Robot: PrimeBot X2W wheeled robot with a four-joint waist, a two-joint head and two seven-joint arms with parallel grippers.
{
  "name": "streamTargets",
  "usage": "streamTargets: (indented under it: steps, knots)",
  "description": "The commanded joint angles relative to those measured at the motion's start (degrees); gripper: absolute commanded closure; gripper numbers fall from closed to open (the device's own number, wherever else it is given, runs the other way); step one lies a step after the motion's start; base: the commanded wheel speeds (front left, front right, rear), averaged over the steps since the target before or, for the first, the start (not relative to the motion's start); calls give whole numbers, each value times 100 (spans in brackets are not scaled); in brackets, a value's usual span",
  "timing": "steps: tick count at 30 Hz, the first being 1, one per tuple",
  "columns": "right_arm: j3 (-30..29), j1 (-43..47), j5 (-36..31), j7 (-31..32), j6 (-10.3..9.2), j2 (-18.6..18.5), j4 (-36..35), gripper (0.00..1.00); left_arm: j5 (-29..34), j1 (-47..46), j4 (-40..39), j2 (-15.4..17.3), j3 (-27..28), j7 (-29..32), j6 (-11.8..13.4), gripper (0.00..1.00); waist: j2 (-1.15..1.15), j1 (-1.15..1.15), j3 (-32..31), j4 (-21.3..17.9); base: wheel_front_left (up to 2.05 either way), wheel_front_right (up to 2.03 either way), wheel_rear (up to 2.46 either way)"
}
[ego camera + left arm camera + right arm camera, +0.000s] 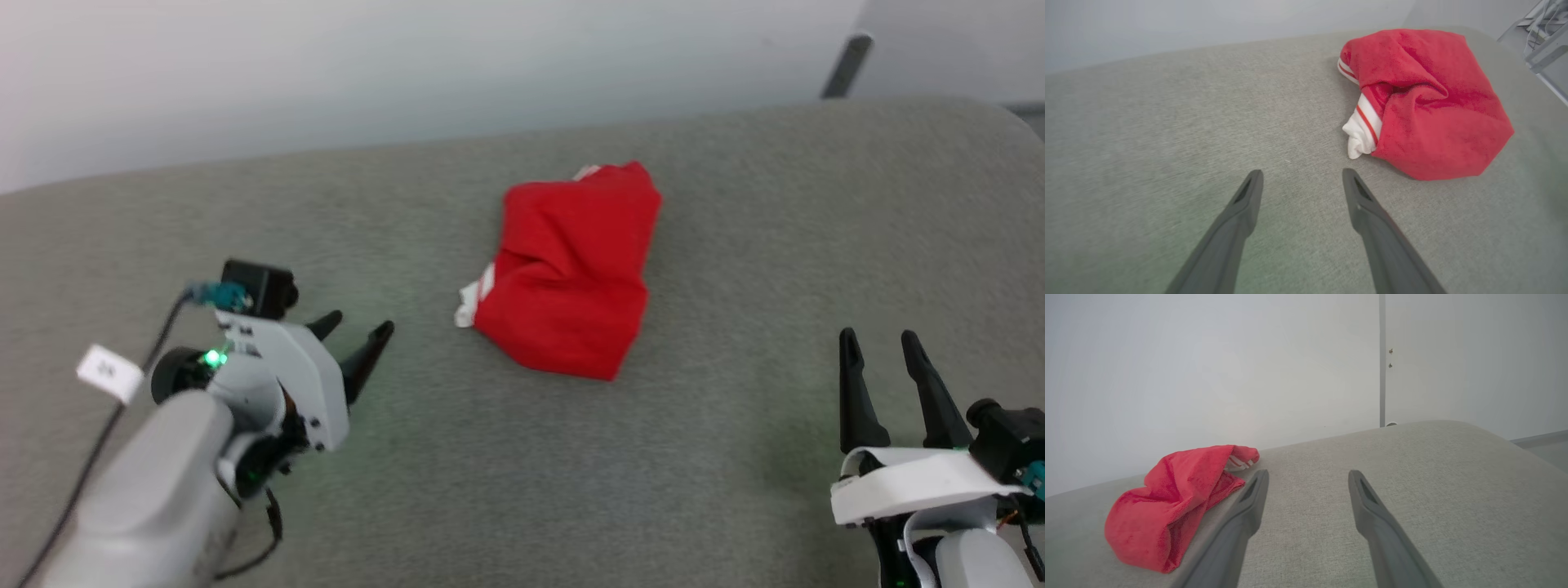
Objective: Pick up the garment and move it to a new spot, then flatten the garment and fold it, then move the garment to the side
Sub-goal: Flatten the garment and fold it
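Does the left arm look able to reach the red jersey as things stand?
Probably yes: the left gripper, jaws open, points roughly toward the jersey, with only bare grey surface between.

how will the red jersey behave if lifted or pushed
Probably floppy: the red jersey lies crumpled in soft folds, so it should sag and unfurl when lifted. Likely light, being thin cloth. Pushed, it would probably bunch rather than slide on the woven grey cushion.

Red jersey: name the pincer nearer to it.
Left. The left pincer is near the white-trimmed corner of the jersey, not touching; the right pincer is farther, on the other side.
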Motion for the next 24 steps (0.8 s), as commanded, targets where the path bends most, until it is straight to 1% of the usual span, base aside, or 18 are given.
streamTargets:
  steps: [1,5,8,9,13,18,21,24]
  knots:
    - [16,-71,32,-5,0,17,-21,0,-75,-96,37,33,-11,41,-10,0,0,0,395,-442,0,0,0]
    - [96,-154,219,-5,0,27,-27,0,-743,-566,373,211,-387,716,-11,0,0,0,591,-781,0,0,0]
    - [164,-194,371,-5,0,30,-31,0,-1065,-873,590,357,-580,978,-10,0,0,0,699,-989,0,0,0]
    - [178,-216,405,-5,0,30,-39,0,-1194,-956,676,353,-593,1024,-10,0,0,0,726,-1045,0,0,0]
    - [224,-233,510,-5,0,29,-62,0,-1509,-1243,937,400,-731,1168,-10,0,0,0,814,-1222,0,0,0]
    - [278,-272,589,-5,0,31,-71,0,-1546,-1474,1197,495,-1092,1183,-10,0,0,0,876,-1329,0,0,0]
    - [289,-288,619,-5,0,30,-77,0,-1516,-1531,1311,517,-1333,1129,-9,0,0,0,903,-1346,0,0,0]
    - [275,-307,646,-5,0,31,-77,0,-1612,-1558,1352,536,-1539,1081,-9,0,0,0,912,-1334,0,0,0]
